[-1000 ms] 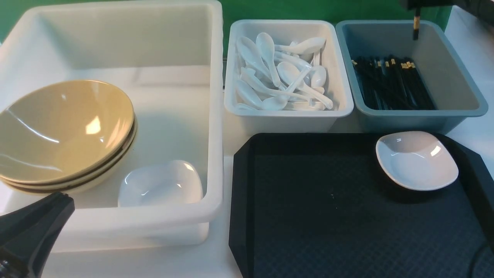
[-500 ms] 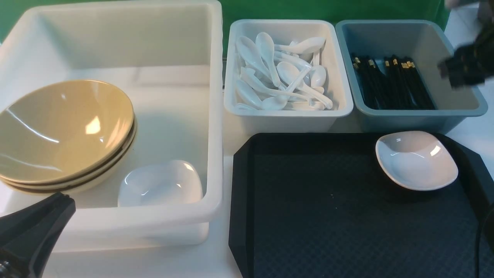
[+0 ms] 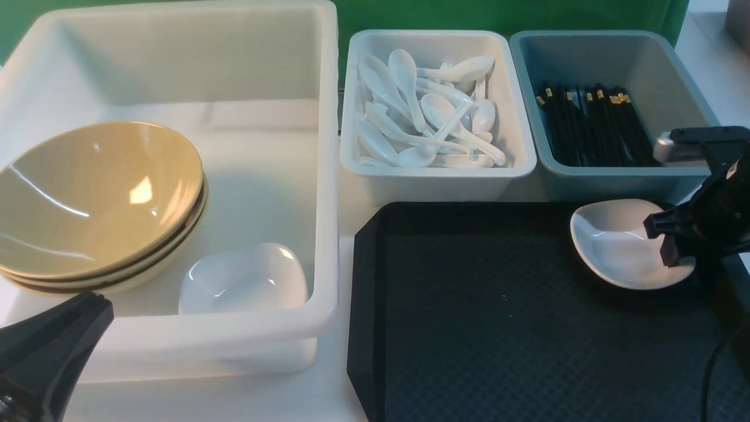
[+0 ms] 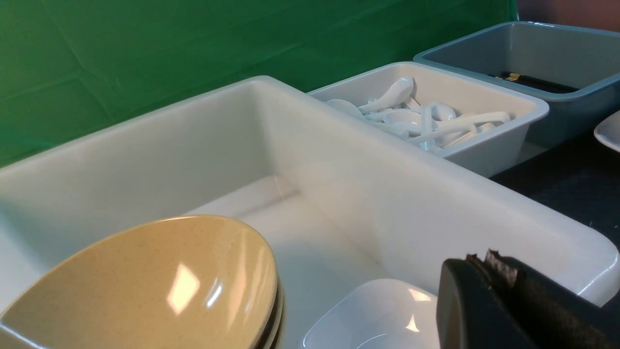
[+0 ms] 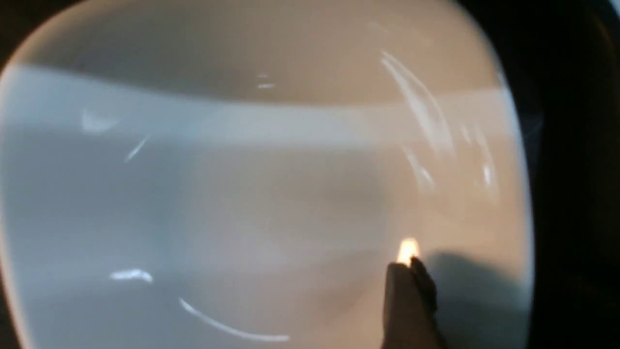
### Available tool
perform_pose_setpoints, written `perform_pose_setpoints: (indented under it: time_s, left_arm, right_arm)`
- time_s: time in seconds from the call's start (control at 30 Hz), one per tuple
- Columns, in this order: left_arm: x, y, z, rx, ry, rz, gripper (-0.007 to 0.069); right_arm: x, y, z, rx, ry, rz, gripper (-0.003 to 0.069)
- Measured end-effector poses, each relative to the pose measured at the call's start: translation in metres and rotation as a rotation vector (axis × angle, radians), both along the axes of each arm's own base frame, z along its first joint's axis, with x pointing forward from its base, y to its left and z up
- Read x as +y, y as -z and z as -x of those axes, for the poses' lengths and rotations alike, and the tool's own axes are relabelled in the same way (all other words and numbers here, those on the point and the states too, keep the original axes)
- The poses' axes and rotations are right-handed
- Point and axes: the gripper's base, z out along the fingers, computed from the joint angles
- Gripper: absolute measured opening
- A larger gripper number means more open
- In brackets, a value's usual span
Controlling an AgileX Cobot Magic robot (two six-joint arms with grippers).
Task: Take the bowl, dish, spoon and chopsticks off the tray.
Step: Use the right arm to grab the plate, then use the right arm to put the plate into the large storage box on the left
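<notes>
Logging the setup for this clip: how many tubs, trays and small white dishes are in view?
White plastic tubs: 2, large and small.
Grey-blue plastic tub: 1.
Black rectangular plastic tray: 1.
Small glossy white dishes: 2.
Total: 6.

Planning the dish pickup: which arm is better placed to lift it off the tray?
Right: its claw hangs over the dish on the tray; the left claw sits shut by the white tub.

Left claw (image 3: 96, 305) blk, tapered wedge, rough pad edge, right arm (image 3: 718, 217) blk w/ silver-grey block (image 3: 682, 149), thin blk cable (image 3: 707, 366)
</notes>
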Motion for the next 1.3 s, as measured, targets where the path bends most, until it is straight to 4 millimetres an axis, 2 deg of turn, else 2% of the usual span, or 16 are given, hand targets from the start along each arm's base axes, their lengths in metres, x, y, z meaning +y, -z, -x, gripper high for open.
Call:
perform_pose_setpoints:
  time_s: [0.13, 0.17, 0.27, 0.43, 0.57, 0.6, 0.7, 0.83, 0.93, 0.97, 1.0, 1.03, 1.07, 1.13, 1.2, 1.3]
  left_arm:
    - [0.000, 0.000, 0.000, 0.000, 0.000, 0.000, -0.0011]
    - [0.000, 0.000, 0.000, 0.000, 0.000, 0.000, -0.0011]
    - [0.000, 0.000, 0.000, 0.000, 0.000, 0.000, -0.0011]
    - [0.000, 0.000, 0.000, 0.000, 0.000, 0.000, -0.0011]
    - [0.000, 0.000, 0.000, 0.000, 0.000, 0.000, -0.0011]
    - [0.000, 0.000, 0.000, 0.000, 0.000, 0.000, -0.0011]
    - [0.000, 0.000, 0.000, 0.000, 0.000, 0.000, -0.0011]
    - [0.000, 0.000, 0.000, -0.003, -0.003, 0.001, -0.0011]
    - [0.000, 0.000, 0.000, -0.003, -0.003, 0.001, -0.0011]
    - [0.000, 0.000, 0.000, -0.004, -0.004, 0.001, -0.0011]
    - [0.000, 0.000, 0.000, -0.004, -0.004, 0.001, -0.0011]
    - [0.000, 0.000, 0.000, -0.005, -0.005, 0.002, -0.0011]
    - [0.001, -0.001, 0.000, -0.007, -0.007, 0.002, -0.0011]
    - [0.001, -0.001, 0.000, -0.008, -0.009, 0.002, -0.0011]
    - [0.001, -0.001, 0.000, -0.010, -0.010, 0.003, -0.0011]
    - [0.001, -0.001, 0.000, -0.010, -0.011, 0.003, -0.0011]
  right_arm:
    - [0.000, 0.004, -0.002, 0.002, 0.000, -0.005, 0.0339]
    - [0.002, 0.003, -0.002, -0.002, -0.024, -0.006, 0.0273]
    - [0.003, 0.000, -0.003, -0.012, -0.045, -0.006, 0.0211]
    - [0.019, -0.010, 0.011, 0.059, -0.125, -0.040, 0.0191]
    - [0.033, -0.038, 0.024, 0.024, -0.181, -0.040, 0.0125]
    - [0.042, -0.056, 0.031, -0.020, -0.218, -0.037, 0.0091]
    - [0.058, -0.080, 0.043, -0.093, -0.279, -0.032, 0.0076]
    - [0.093, -0.125, 0.070, -0.254, -0.412, -0.043, 0.0076]
    - [0.110, -0.144, 0.079, -0.333, -0.470, -0.064, 0.0076]
    - [0.125, -0.162, 0.083, -0.414, -0.518, -0.097, 0.0076]
    - [0.127, -0.162, 0.084, -0.419, -0.526, -0.098, 0.0076]
    - [0.152, -0.180, 0.088, -0.530, -0.627, -0.146, 0.0076]
    - [0.165, -0.187, 0.090, -0.580, -0.676, -0.171, 0.0076]
    - [0.183, -0.193, 0.093, -0.648, -0.756, -0.191, 0.0076]
    - [0.220, -0.198, 0.094, -0.757, -0.869, -0.233, 0.0076]
    - [0.265, -0.185, 0.089, -0.812, -0.968, -0.251, 0.0076]
